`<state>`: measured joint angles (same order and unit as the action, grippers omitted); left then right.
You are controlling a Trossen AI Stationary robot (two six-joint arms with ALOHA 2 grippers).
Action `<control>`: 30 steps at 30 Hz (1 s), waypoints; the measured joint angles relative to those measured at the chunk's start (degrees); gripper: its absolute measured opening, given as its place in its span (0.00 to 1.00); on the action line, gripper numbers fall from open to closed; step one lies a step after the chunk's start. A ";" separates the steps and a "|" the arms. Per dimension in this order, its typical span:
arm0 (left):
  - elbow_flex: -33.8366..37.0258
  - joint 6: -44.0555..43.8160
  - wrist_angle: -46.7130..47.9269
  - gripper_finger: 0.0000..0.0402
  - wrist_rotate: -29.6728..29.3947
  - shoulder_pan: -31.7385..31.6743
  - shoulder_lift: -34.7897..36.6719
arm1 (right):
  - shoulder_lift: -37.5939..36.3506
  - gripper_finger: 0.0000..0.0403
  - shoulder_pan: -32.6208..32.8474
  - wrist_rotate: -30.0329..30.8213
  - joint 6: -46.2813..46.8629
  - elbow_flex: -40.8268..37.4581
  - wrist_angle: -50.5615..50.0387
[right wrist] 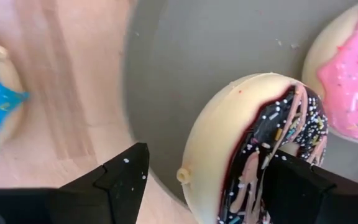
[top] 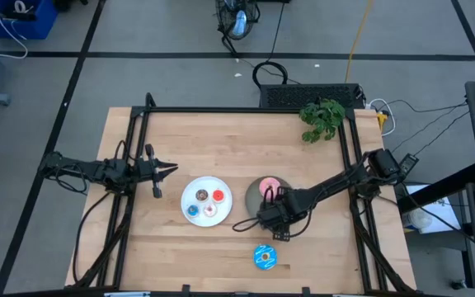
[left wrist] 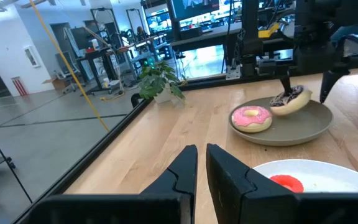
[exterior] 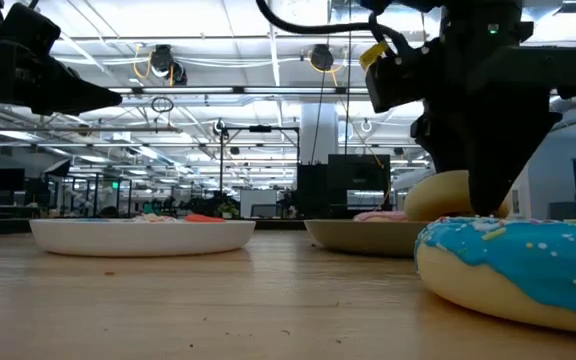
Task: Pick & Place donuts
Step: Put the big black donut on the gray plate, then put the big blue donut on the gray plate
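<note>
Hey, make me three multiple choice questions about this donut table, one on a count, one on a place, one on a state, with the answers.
1. How many tiny toy ring donuts lie on the round white plate? A two. B four. C six.
2. Where is the blue-iced sprinkled toy donut? A on that white plate. B on the bare wooden table. C on the floor.
3. How does the chocolate-iced sprinkled toy donut stand? A flat on the table. B tilted over the round grey plate, between the right end effector's open fingers. C stacked on the blue donut.
Answers: B, red, brown, cream and blue show from above; B, it lies alone on wood; B, the left wrist view shows it leaning, and the right wrist view shows a gap beside one finger. The left end effector waits beside the white plate.
</note>
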<state>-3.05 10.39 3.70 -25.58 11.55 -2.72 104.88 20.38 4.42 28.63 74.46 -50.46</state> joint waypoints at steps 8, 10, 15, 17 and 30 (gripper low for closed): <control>0.00 -0.06 0.00 0.10 0.00 0.00 -0.02 | 0.00 0.65 0.39 0.62 2.20 0.13 -4.31; 0.00 -0.09 -0.02 0.10 0.00 0.00 -0.01 | 0.00 0.65 0.69 2.49 3.17 0.17 -6.07; 0.00 -0.17 -0.07 0.10 0.00 0.00 0.00 | 0.00 0.65 1.74 3.01 3.44 -0.15 -2.61; 0.00 -0.17 -0.07 0.10 0.01 -0.02 0.00 | 0.00 0.65 2.41 3.06 4.35 -0.13 -2.13; 0.00 -0.17 -0.09 0.10 0.02 -0.01 0.00 | -0.33 0.65 5.64 10.75 4.90 -0.15 -4.71</control>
<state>-3.05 10.22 3.62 -25.56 11.54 -2.72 104.55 26.02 15.17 33.52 74.30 -55.18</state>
